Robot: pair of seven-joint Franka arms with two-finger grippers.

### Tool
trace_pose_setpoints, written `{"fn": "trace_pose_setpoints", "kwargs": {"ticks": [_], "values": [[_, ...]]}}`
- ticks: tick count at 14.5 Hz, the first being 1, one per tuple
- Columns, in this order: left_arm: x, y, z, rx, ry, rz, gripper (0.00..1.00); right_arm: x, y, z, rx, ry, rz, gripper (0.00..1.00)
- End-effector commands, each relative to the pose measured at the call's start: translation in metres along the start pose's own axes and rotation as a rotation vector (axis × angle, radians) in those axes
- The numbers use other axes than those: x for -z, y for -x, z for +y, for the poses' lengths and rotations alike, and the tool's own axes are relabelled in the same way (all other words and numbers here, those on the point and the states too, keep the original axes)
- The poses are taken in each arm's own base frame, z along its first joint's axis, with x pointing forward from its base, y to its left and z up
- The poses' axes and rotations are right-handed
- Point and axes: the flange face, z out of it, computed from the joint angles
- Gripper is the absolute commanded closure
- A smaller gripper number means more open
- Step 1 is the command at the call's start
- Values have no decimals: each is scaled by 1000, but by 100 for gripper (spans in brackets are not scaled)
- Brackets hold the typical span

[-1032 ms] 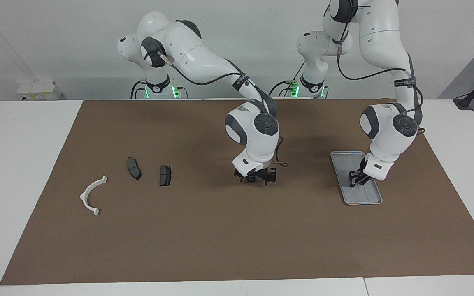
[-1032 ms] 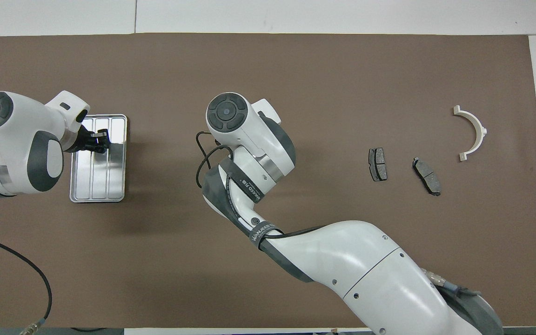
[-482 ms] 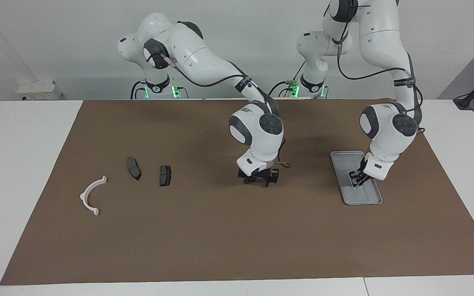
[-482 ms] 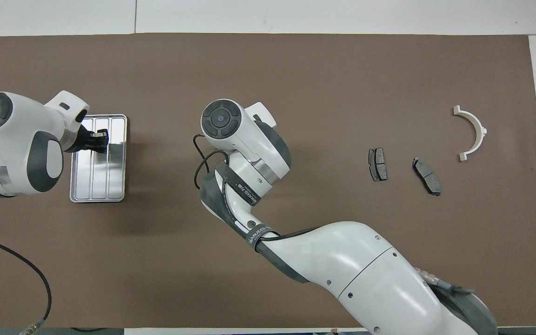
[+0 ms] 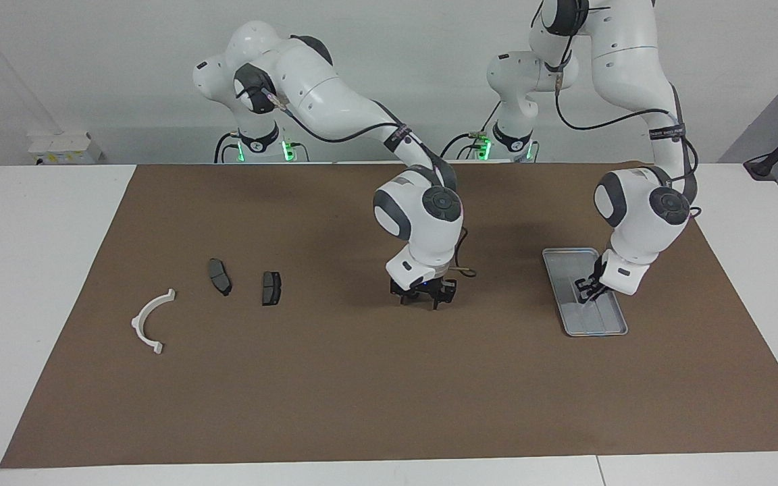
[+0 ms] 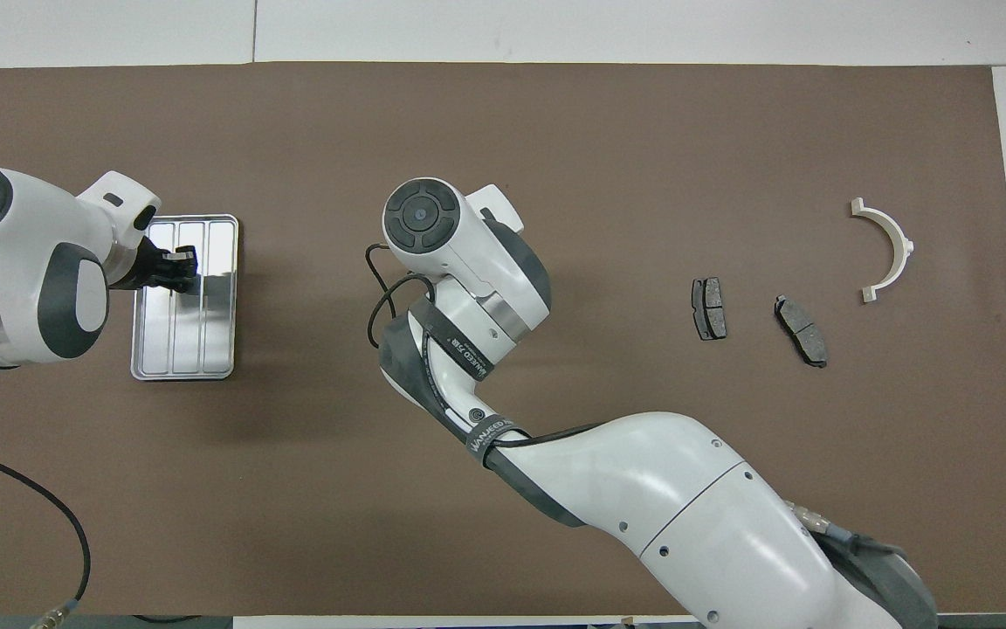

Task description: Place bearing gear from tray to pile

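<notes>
Left gripper (image 5: 589, 295) hangs low over the tray (image 5: 615, 329), its fingertips pressed together on a small light-coloured piece (image 6: 177, 256) — presumably the bearing gear, though it is too small to make out for certain; in the overhead view the piece shows between the dark fingers above the tray's ribbed floor (image 6: 217, 341). Whether it is lifted clear of the tray or resting on it I cannot tell. Right gripper (image 5: 425, 299) is low over the bare brown mat (image 5: 362, 391) near the middle of the table, between the tray and the pile; whether its fingers are spread or closed I cannot tell. Toward the right arm's end lies the pile — two dark brake pads (image 5: 219, 276) (image 5: 271, 287) just beside each other, and a white plastic arc (image 5: 150, 322) near them, all apart from one another. That right arm, bent over the mat's centre, stands between the tray and the pile
</notes>
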Motion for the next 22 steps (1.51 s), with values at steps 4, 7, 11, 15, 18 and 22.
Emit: {"fn": "trace_pose_setpoints", "kwargs": {"ticks": [4, 7, 11, 15, 18, 22], "values": [[21, 2, -1, 73, -6, -14, 100, 5, -2, 1, -40, -11, -2, 14], [27, -2, 2, 93, -3, -9, 100, 3, 0, 1, -55, -28, -36, 14], [38, -9, -1, 100, -1, -9, 100, -5, 4, 1, -68, -30, -59, 14], [40, -11, 0, 101, 2, -3, 100, -8, 5, 2, -66, -23, -67, 15], [40, -11, -1, 104, 1, -3, 100, -16, 9, 4, -64, -13, -75, 15], [39, -12, -1, 104, 1, -3, 100, -20, 12, 4, -63, -6, -88, 16]]}}
